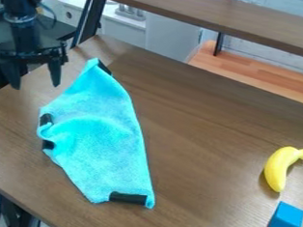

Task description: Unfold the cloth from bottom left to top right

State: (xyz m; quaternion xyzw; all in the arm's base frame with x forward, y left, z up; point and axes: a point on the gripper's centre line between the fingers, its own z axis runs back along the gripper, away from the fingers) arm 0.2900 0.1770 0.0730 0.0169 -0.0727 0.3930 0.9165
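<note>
At the left edge of the tabletop (204, 138), the gripper (35, 84) holds nothing, fingers spread. Rumpled and fuzzy, the turquoise cloth (104, 141) lies lengthwise from its pointed end near the far corner toward the near edge; rightward sit a curved banana (278, 167) and blue cube (286, 220).

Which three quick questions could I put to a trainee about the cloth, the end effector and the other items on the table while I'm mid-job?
1. True or false: the end effector is open and not gripping the cloth.
2. Which lies nearest the blue block?
A) the cloth
B) the yellow banana
C) the end effector
3. Fill in the colour: the patches at the cloth's edges are ____.

Key: 1 true; 2 B; 3 black.
</note>
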